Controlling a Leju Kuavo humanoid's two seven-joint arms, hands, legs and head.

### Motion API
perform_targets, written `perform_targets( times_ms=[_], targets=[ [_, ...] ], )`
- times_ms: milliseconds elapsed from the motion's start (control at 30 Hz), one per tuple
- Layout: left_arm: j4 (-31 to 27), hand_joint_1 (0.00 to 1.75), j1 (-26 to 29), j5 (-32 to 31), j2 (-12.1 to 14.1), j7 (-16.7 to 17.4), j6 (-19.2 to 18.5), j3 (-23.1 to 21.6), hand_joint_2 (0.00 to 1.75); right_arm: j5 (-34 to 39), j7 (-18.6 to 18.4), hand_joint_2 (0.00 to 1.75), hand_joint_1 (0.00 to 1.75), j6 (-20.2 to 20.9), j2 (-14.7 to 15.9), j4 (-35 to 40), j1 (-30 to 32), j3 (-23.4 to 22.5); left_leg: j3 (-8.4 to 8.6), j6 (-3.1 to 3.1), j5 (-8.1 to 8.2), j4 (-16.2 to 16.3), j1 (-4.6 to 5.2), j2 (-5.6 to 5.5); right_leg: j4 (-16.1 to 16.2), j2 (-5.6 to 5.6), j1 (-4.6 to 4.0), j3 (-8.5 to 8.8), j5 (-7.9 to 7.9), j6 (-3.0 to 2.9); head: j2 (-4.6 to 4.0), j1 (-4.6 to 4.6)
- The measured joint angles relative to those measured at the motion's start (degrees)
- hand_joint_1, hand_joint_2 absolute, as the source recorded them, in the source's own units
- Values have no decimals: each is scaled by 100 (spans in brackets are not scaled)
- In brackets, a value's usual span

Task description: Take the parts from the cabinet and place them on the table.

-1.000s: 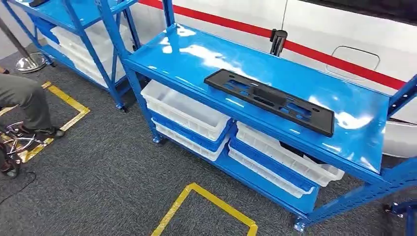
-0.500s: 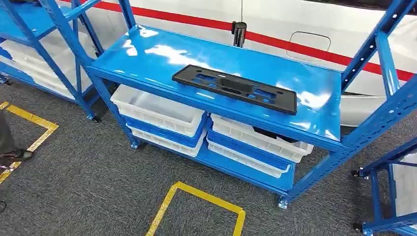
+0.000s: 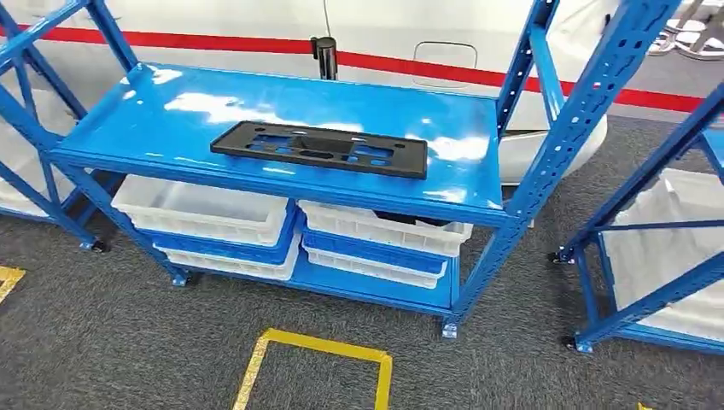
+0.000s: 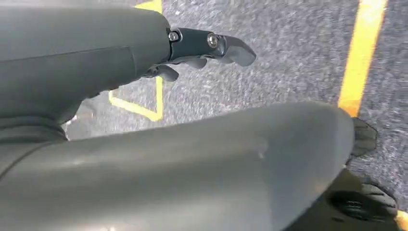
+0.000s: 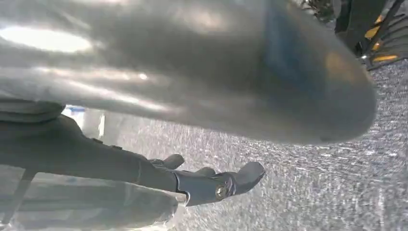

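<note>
The black part (image 3: 318, 148) lies flat on the blue shelf (image 3: 154, 111), well ahead of both hands, easy to reach. The left hand (image 4: 202, 50) and right hand (image 5: 211, 183) hang over the floor, fingers apart, holding nothing.

Dark grey carpet floor (image 3: 128, 342) with yellow tape square (image 3: 316, 363) marked in front. Behind the blue racks, a white car body (image 3: 410, 26) with a red barrier belt strung in front and a fuel flap (image 3: 445, 58). Black stanchion post (image 3: 324, 56) stands by the car. White plastic bins (image 3: 205, 209) sit stacked on blue bins (image 3: 376, 252) low down. Overhead light glares on the glossy blue surface.
</note>
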State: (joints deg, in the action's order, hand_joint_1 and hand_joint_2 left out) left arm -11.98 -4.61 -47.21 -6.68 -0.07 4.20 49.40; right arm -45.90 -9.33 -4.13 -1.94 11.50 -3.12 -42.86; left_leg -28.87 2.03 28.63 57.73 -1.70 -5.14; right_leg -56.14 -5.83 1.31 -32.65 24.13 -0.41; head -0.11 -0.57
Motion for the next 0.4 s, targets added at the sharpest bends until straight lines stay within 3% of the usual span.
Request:
perform_targets(
  times_ms=[33,67,133,167,200,233,267,300,333,367,400],
  targets=[
    [2,0,1,-5,18,0,0,4,0,0,0,0,0,0,-22,2,-15,-2,-26,18,-24,-12,51,0,-6,-31,-69,-20,-27,46,0,38],
    [4,0,-4,-9,-8,-4,0,4,0,-4,2,0,0,-4,2,9,-14,-7,-27,31,-28,-19,85,98,2,-96,1,-59,-44,80,0,-35],
    [2,0,-22,-11,-8,-11,-2,4,0,-9,15,0,0,-13,-9,9,5,-29,-33,62,-59,-51,117,193,54,-194,2,-86,-98,165,0,-32],
    [2,0,-22,-13,-28,-20,-4,7,0,-13,18,0,0,-26,22,9,13,-44,4,85,-177,-200,44,284,5,-123,-60,-131,-107,175,0,-26],
    [2,0,-23,-18,-32,-22,-4,6,0,-13,24,0,0,-26,13,9,8,-48,24,88,-220,-266,68,354,-161,237,-64,-251,7,143,0,-13],
    [2,0,-13,-18,-43,-28,-4,9,0,-13,26,0,0,-24,22,9,-9,-48,-5,141,-253,-271,76,434,-504,410,-62,-435,219,87,0,14],
    [2,0,-7,-18,-43,-28,-4,9,175,-13,35,0,0,-24,24,9,-17,-52,-34,133,-257,-271,92,527,-973,485,-52,-656,447,55,0,22],
    [2,0,-1,-18,-49,-28,-4,9,175,-13,50,0,0,-22,28,9,-17,-57,-54,128,-262,-269,103,624,-1433,505,-28,-863,641,52,0,16],
    [2,0,-2,-18,-49,-28,-2,11,175,-13,59,0,0,-22,32,9,-12,-63,-82,122,-273,-265,103,721,-1807,511,-16,-1018,767,87,0,27],
    [2,0,-2,-20,-60,-28,-2,11,175,-17,63,0,0,-22,41,9,-7,-76,-92,108,-281,-265,104,807,-1871,519,-6,-1010,767,139,0,29],
    [2,0,-4,-20,-65,-33,-2,11,175,-24,66,0,0,-26,57,9,1,-85,-99,98,-287,-263,104,898,-1611,539,3,-815,667,211,0,29]
  ],
)
